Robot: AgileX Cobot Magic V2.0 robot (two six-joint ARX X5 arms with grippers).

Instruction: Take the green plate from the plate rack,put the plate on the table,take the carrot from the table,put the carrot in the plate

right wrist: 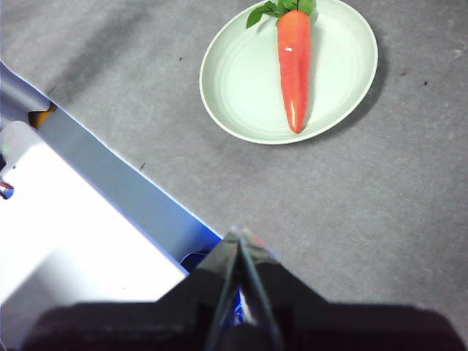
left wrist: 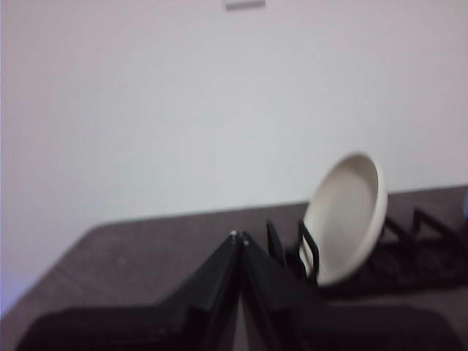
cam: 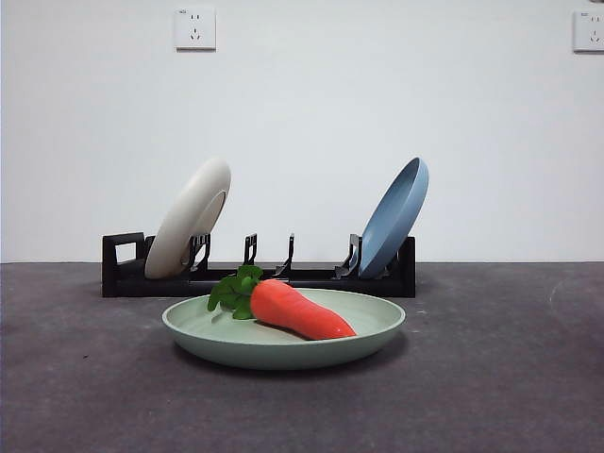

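It looks like a lab test room: a bare white wall (cam: 302, 123) with two sockets (cam: 194, 28), and a plain grey desk (cam: 491, 377).

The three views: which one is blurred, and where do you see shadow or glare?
Left wrist view: soft and blurred all over, the cream plate and rack lack crisp edges. Front view: sharp, even light, a faint shadow under the green plate. Right wrist view: sharp, a small glare spot on the carrot, a plate shadow on the table.
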